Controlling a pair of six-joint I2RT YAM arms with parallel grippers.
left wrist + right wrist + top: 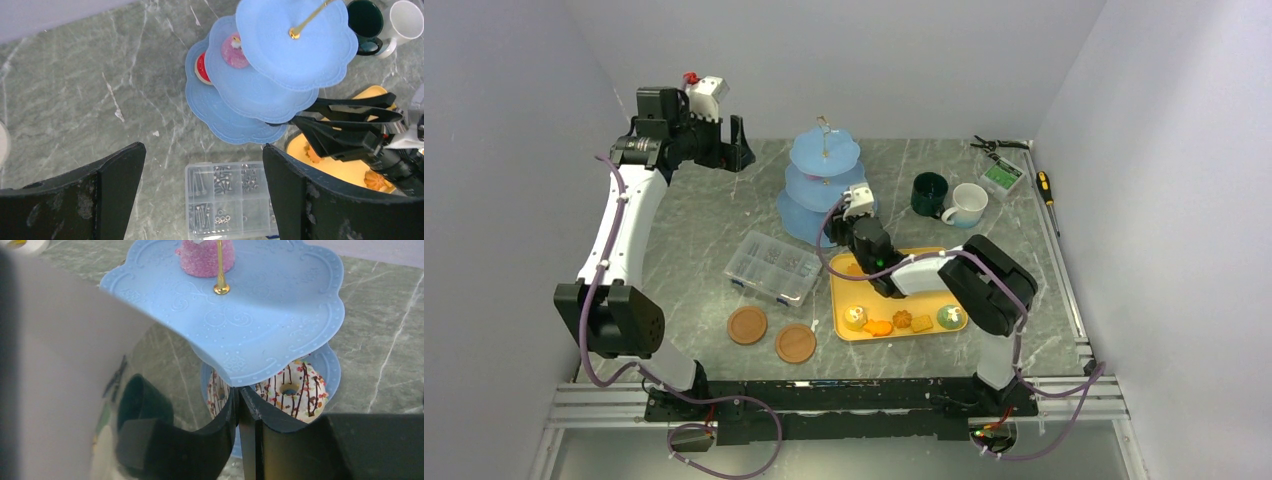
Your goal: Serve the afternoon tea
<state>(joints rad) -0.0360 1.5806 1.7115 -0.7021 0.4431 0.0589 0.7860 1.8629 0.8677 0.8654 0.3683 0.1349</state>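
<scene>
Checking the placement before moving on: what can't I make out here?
Doughnut, right wrist: half hidden under a stand tier and behind the tongs; whether they grip it, unclear.
Red treat, left wrist: mostly covered by the tier above.
Tray treats, top view: too small to identify.

Robot lab cell: plain grey walls, marble-look table, aluminium rail, screwdriver, pliers.

3 cameras, 1 shared three-tier stand
Top external looks down from high and far off the stand; left wrist hangs above it, facing down; right wrist sits close against its lower tiers, angled down.
</scene>
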